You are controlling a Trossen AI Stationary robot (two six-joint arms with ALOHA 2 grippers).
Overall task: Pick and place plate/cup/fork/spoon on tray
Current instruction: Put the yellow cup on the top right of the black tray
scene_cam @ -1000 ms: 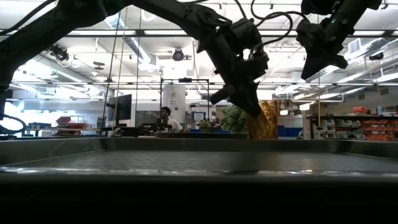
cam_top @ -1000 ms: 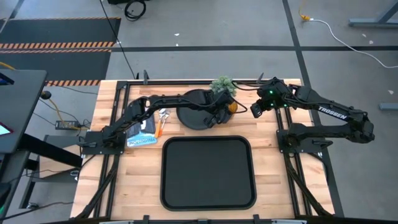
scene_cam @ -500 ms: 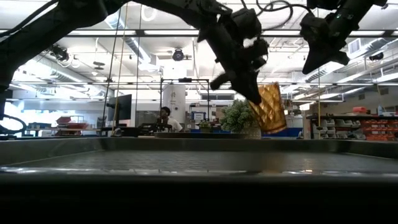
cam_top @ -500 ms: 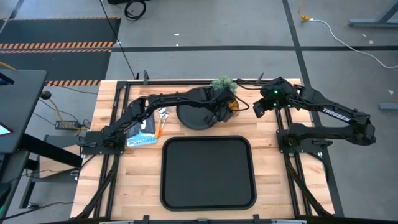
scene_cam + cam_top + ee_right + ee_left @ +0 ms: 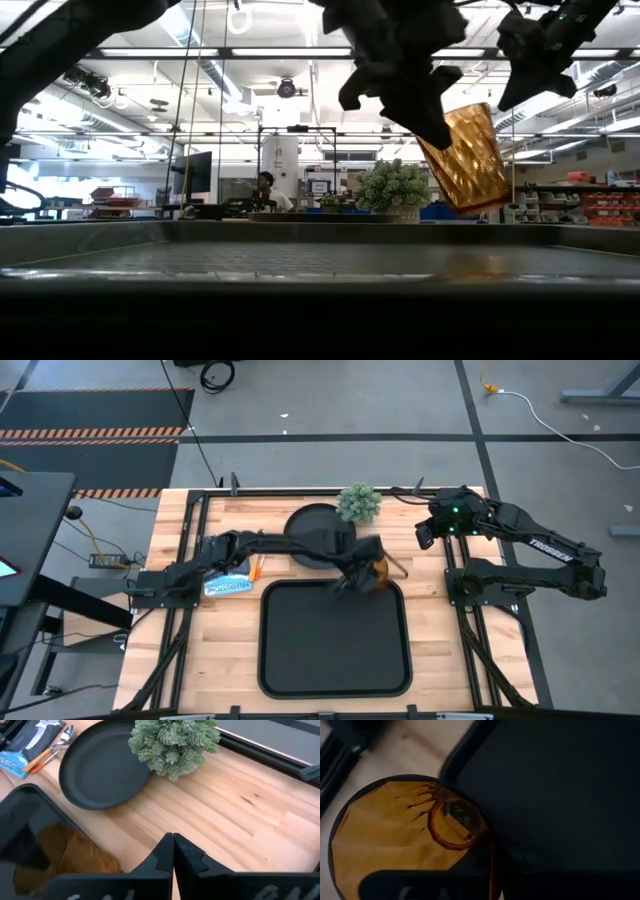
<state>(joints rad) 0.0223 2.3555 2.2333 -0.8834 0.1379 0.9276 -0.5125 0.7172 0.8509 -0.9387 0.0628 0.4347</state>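
over the tray's (image 5: 335,650) far right corner, left tool (image 5: 362,573) gripping tilted cup (image 5: 463,157), right tool (image 5: 172,851) pinched closed

High view: the tray (image 5: 335,650) occupies the lower centre of the desk (image 5: 440,650). The plate (image 5: 312,535) lies directly above the tray's upper edge, apart from it. The plant (image 5: 359,501) stands at the plate's upper right, just beside its rim. The fork (image 5: 256,567) and spoon (image 5: 64,735) lie left of the plate, beside a flat packet (image 5: 228,578). The left end effector (image 5: 360,575) holds the cup (image 5: 373,571) above the tray's upper right corner; in the low view the cup (image 5: 463,157) hangs tilted, clear of the tray floor. The right end effector (image 5: 424,534) sits right of the plant, well apart from the cup.
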